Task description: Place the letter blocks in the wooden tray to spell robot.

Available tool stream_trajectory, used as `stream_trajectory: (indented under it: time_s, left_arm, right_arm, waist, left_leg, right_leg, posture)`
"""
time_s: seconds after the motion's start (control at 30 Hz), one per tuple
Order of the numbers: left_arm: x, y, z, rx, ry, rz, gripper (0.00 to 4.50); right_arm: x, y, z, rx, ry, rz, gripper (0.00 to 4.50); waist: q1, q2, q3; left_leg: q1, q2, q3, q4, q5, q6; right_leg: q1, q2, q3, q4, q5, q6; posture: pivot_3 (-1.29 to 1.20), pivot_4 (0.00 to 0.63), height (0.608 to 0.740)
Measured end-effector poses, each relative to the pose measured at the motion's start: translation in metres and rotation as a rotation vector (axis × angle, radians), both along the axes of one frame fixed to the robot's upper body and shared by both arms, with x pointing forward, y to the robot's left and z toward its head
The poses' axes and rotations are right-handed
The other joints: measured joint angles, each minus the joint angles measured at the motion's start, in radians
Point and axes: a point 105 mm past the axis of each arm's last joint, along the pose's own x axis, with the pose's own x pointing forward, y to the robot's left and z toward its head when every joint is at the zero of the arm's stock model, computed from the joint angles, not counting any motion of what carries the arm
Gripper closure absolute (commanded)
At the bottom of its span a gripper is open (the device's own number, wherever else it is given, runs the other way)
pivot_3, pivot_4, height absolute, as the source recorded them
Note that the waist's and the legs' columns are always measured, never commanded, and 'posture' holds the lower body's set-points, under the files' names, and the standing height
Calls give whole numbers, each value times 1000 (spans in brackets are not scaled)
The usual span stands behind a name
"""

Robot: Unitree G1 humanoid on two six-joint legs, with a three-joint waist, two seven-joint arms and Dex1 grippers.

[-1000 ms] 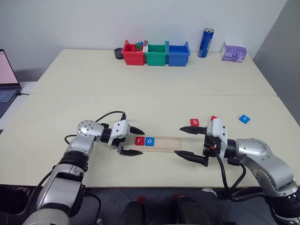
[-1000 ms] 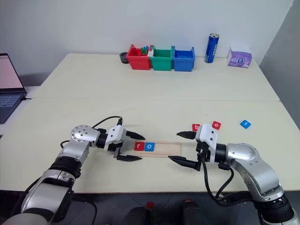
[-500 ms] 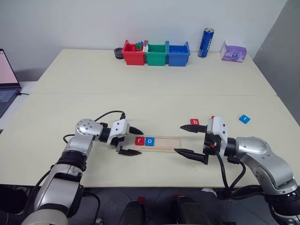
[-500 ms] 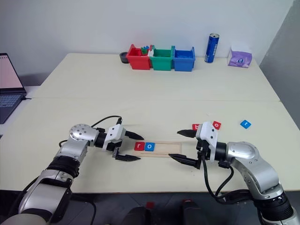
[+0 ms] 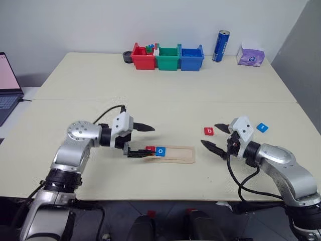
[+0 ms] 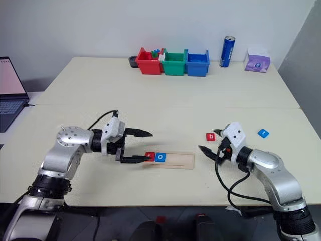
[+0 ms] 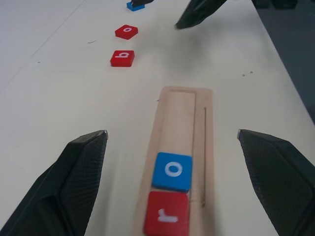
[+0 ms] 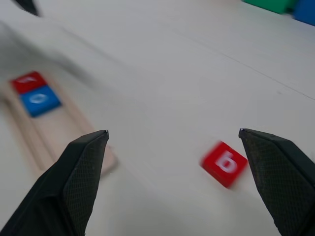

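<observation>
1. Left eye view: The wooden tray (image 5: 168,153) lay at lower centre of the frame, with the red r block (image 5: 150,149) and blue o block (image 5: 160,150) side by side at its left end. The left gripper (image 5: 142,141) hung over that end, fingers spread. The right gripper (image 5: 214,135) sat at centre right, fingers spread, just beside the red b block (image 5: 208,131). A blue block (image 5: 261,127) lay further right.
2. Right eye view: Red, green and blue bins (image 6: 173,62), a blue can (image 6: 227,51) and a laptop (image 6: 9,93) stood along the upper and left edges.
3. Left wrist view: A second red o block (image 7: 126,32) lay beyond the b block.
4. Right wrist view: The b block sat between the spread fingers (image 8: 74,172), nothing pinched.
</observation>
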Motion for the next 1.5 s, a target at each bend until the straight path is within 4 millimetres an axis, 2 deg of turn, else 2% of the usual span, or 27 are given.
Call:
stream_trajectory:
  time_s: [0.13,0.23,0.43,0.6,0.83,1.03,1.13,1.37,1.5]
  left_arm:
    - [-4,-13,-2,-34,-7,19,24]
    - [-4,-14,-2,-38,-6,33,24]
    - [-2,-13,-1,-40,-11,51,24]
    - [-2,-13,-1,-40,-12,53,24]
    - [-2,-12,-4,-42,-7,66,24]
    - [-2,-11,-6,-42,-7,73,24]
    - [-2,-11,-5,-43,-13,72,0]
    - [-2,-11,-5,-43,-16,70,0]
    - [-4,-14,-6,-38,-16,54,0]
  right_arm:
    - [15,-17,-18,-16,30,-209,0]
    - [19,-19,-22,0,38,-287,0]
    - [22,-4,-31,71,89,-366,0]
    - [21,17,-34,108,126,-364,0]
    - [34,17,-33,118,130,-450,0]
    - [36,22,-39,122,165,-471,0]
    - [36,22,-39,119,171,-474,555]
    - [36,22,-39,119,171,-475,3025]
    - [36,22,-39,119,171,-479,3041]
  waist:
    - [0,0,0]
    - [-1,0,0]
    - [0,0,0]
    - [-1,0,0]
    - [-2,0,0]
    - [-2,0,0]
    - [-2,0,0]
    - [-3,0,0]
    - [-3,0,0]
  left_leg:
    - [0,0,1,0,0,0]
    - [0,0,1,-1,0,0]
    - [0,0,1,-1,0,0]
    - [0,0,1,-1,0,0]
    - [0,0,1,-1,0,0]
    - [0,0,1,-1,0,0]
    - [0,0,1,-1,0,0]
    - [0,0,1,-1,0,0]
    - [0,0,1,-1,0,0]
  right_leg:
    - [0,0,0,0,0,0]
    - [0,0,1,0,0,0]
    - [0,0,1,0,0,0]
    - [0,0,1,0,0,0]
    - [-1,0,1,0,0,0]
    - [-1,0,1,-1,0,0]
    - [-1,0,1,-1,0,0]
    - [-1,0,1,-1,0,0]
    - [-1,0,1,-1,0,0]
  posture:
    - [0,150,740]
    - [0,150,740]
    - [0,150,740]
    - [0,150,740]
    - [0,150,740]
    - [0,150,740]
    - [0,150,740]
    - [0,150,740]
    - [0,150,740]
